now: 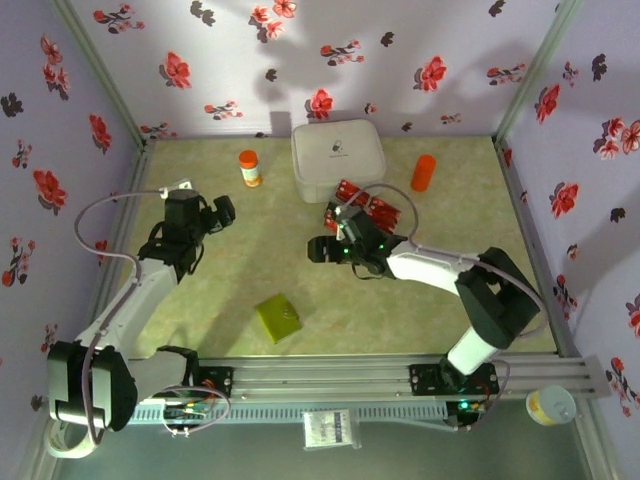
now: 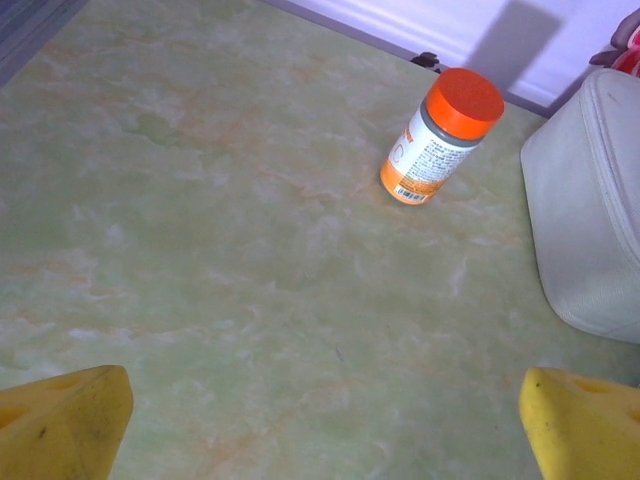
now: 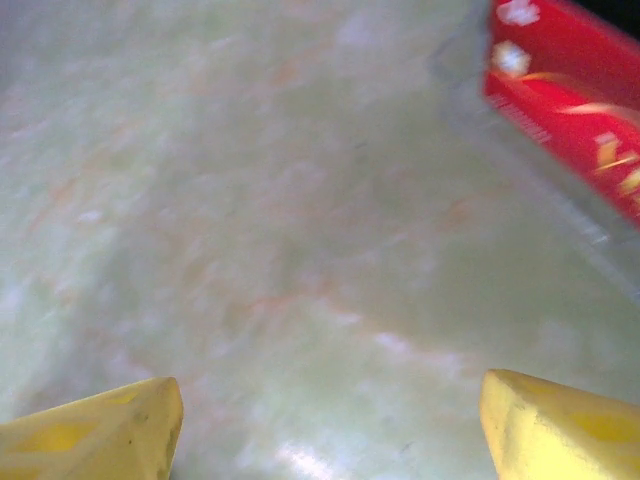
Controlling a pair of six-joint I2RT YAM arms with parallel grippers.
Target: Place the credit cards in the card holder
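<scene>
Card holder (image 1: 278,318) cornerwise (seemingly folded)

left gripper (image 1: 224,211) | fingers (image 2: 62,422) spread, empty || right gripper (image 1: 314,250) | fingers (image 3: 92,428) spread, empty

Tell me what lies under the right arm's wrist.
Red credit cards in front of the white box; the wrist hides their near part, so their number is unclear.
</scene>
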